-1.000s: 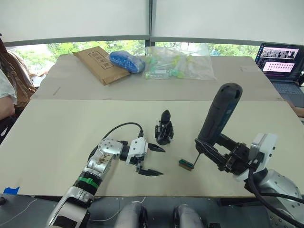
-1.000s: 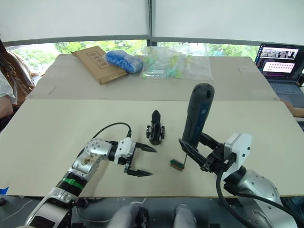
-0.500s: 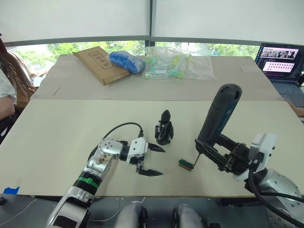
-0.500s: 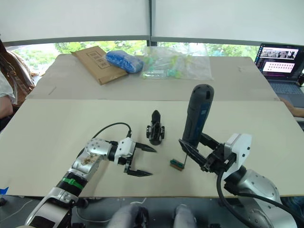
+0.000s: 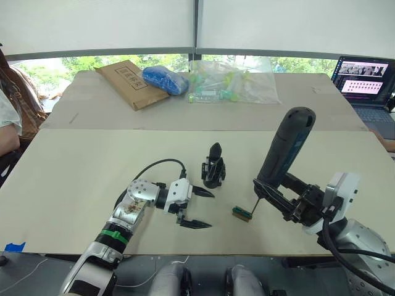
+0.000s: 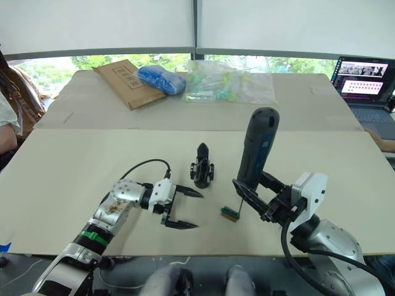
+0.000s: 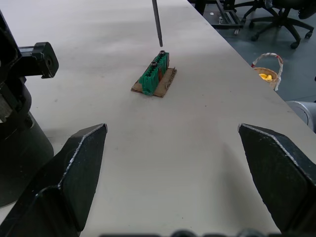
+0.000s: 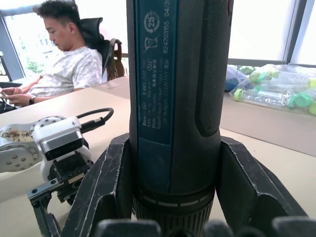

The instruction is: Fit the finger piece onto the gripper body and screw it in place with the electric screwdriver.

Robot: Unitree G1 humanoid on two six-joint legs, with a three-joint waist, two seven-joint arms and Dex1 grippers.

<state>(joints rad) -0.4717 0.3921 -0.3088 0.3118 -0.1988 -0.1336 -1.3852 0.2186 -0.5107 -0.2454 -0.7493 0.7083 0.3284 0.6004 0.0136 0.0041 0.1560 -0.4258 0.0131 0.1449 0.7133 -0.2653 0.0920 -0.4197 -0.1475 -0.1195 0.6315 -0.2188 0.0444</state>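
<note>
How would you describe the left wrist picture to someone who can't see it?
Two black fingers of the open left gripper frame a pale table. Ahead, the screwdriver's thin metal bit points down at a small green block.

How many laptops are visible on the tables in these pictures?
1. The laptop stands open at the far right edge of the rear table, its screen lit. Others may lie outside the views.

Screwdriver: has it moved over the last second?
No. The screwdriver, clamped in the right gripper, keeps its bit tip just above the green block, the same as before.
</note>
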